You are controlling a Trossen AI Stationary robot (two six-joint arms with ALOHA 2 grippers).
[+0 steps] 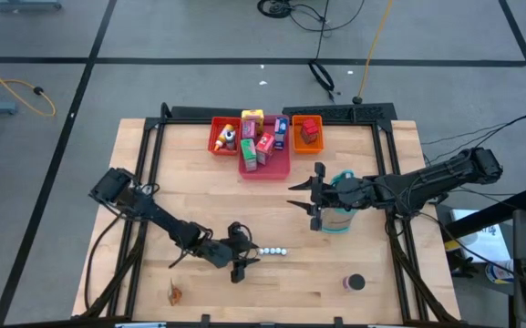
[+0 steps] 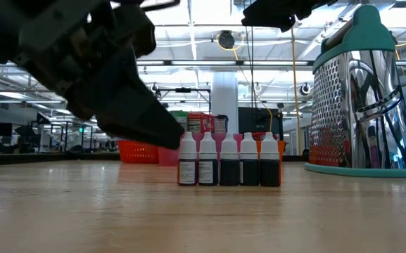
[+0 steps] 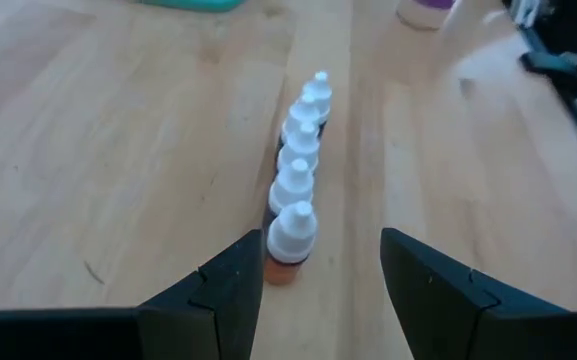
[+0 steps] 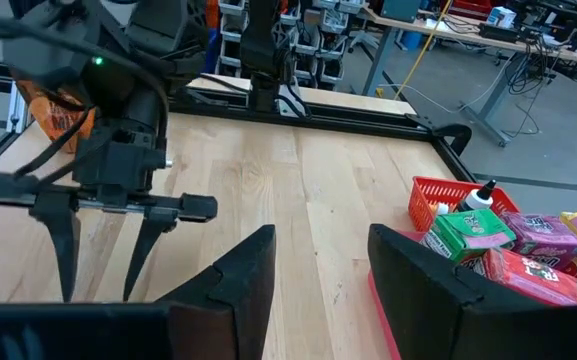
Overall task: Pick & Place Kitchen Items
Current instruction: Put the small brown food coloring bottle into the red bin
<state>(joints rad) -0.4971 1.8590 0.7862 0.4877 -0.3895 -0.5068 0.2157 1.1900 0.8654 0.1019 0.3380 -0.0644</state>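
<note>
Five tiny bottles (image 2: pixel 229 160) stand in a tight row, white caps up, dark bodies side by side and touching; in the left wrist view the nearest bottle (image 3: pixel 291 240) shows an orange base. From overhead the row of bottles sits at about six o'clock on the desk (image 1: pixel 199 182), a little below centre. The left tool (image 1: pixel 241 258) is right at the row's end, its two dark fingers (image 3: pixel 223 290) spread apart with the nearest bottle standing between their tips, nothing clenched. Over at three o'clock the right tool (image 1: pixel 314 198) hangs above the desk, released as well, fingers (image 4: pixel 243 275) parted around empty air, beside the teal-topped metal grater (image 2: pixel 361 91). Up at twelve o'clock three trays sit together: a red tray (image 1: pixel 215 137) with two small bottles in it, a pink tray (image 1: pixel 276 169) packed with green, red and pink food boxes (image 4: pixel 528 250) that overlap too much for a firm count, and an orange tray (image 1: pixel 294 137) carrying one red block (image 1: pixel 310 130). One dark round can (image 1: pixel 355 282) rests alone near the front edge at five o'clock, and one small orange-brown item (image 1: pixel 176 292) lies at seven o'clock.
</note>
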